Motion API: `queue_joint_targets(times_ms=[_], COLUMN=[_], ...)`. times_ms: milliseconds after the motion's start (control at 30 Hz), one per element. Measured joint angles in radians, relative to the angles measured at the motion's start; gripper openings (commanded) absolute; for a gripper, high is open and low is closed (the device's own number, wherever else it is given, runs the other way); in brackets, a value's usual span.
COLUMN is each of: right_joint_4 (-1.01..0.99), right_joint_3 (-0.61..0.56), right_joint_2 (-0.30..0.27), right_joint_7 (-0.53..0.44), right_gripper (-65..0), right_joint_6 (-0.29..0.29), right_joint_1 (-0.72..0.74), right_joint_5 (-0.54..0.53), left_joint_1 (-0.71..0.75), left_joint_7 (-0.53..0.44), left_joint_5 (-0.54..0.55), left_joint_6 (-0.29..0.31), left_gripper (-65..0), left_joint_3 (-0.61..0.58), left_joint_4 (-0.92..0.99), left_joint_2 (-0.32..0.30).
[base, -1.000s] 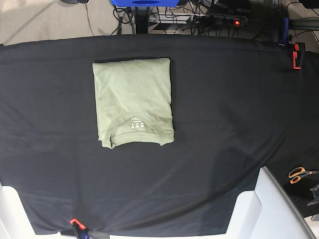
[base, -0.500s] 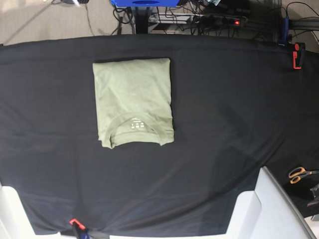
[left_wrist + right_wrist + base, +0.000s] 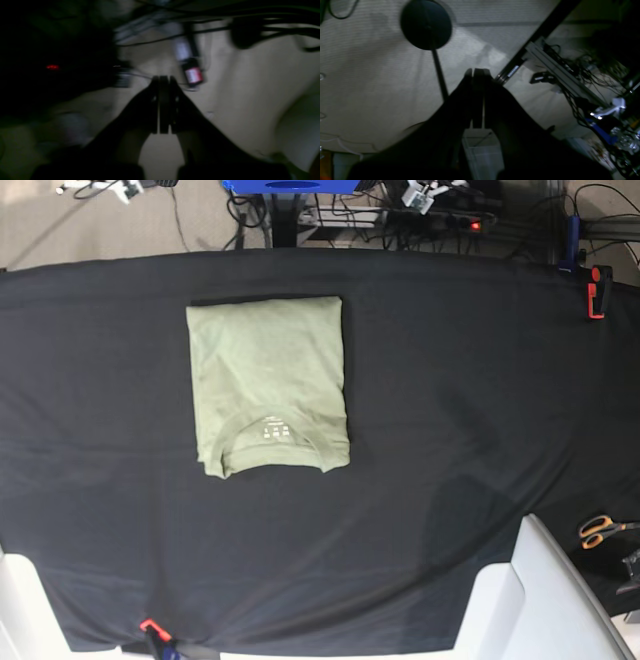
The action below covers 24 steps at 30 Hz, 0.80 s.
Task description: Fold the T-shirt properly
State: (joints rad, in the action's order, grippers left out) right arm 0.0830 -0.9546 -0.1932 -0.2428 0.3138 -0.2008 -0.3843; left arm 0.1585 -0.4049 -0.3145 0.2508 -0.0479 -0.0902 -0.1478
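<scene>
Nothing on the black cloth (image 3: 450, 430) shifts; the folded rectangular T-shirt (image 3: 268, 385) stays flat. Left gripper (image 3: 163, 80) and right gripper (image 3: 477, 72) pinched closed, empty.

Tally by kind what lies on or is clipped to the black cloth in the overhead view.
T-shirt: 1, folded
Clamps with orange tips: 2
Scissors: 1
Total: 4, on the black cloth
</scene>
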Motion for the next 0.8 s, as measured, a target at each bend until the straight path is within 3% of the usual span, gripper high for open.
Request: queue_joint_targets(times_ms=[100,800], right_joint_4=[0.0,0.0], right_joint_3=[0.0,0.0], right_joint_2=[0.009,0.0], right_joint_7=[-0.005,0.0], right_gripper=[-64.8,-64.8], right_joint_6=[0.0,0.001], right_joint_1=[-0.01,-0.014], right_joint_5=[0.001,0.0], left_joint_1=[-0.003,-0.005], left_joint_7=[0.002,0.003], left_joint_5=[-0.003,-0.004], left_joint_6=[-0.043,-0.039], left_gripper=[-65.0,-65.0], left_joint_3=[-0.002,-0.002], left_joint_4=[0.002,0.007], left_joint_2=[-0.011,-0.008])
